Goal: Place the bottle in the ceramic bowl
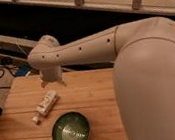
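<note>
The wooden worktop (97, 90) carried two things. The bottle (47, 104) lay on its side left of centre, its cap seemingly toward the near left. The ceramic bowl (71, 132) sat upright just beside it, nearer and slightly right. The gripper (51, 81) hung over the far left part.

1. Dim, warm light falls from above, and the wooden desk (93, 96) glows orange-brown.
2. Beyond the desk's far edge the background sinks into near black.
3. The arm (87, 46) is brightest along its top. Its gripper (49, 82), over the far edge towards the left corner, hangs in shade.
4. The green bowl (71, 132) near the front edge shows soft glare.
</note>
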